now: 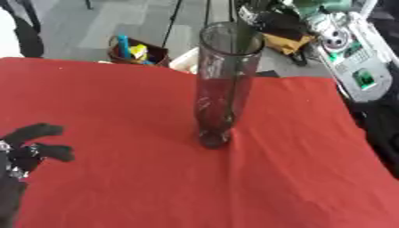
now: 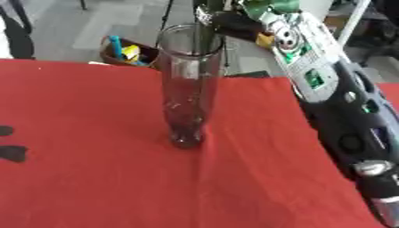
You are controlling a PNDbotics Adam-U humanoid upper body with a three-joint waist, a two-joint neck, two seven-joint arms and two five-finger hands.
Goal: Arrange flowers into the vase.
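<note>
- The red cloth covers the whole table and gives a flat, plain ground on which the work stands out
- The right arm comes down the right side of the right eye view, its upper end raised behind the vase's mouth, where something green shows; that could be flower foliage carried toward the opening, but the right hand itself shows only in part by the vase's mouth, so I cannot tell whether it is clenched, released or holding anything
- The vase, a tall clear glass cylinder, stands upright near the middle of the cloth, so either arm can likely reach its mouth from above; a dark stem can be made out inside it
- The left hand rests at the lower left edge, well apart from the vase, fingers relaxed and spread, grasping nothing; it looks idle, kept out of the way
- A small basket with a blue and a yellow thing sits on the floor beyond the table
</note>
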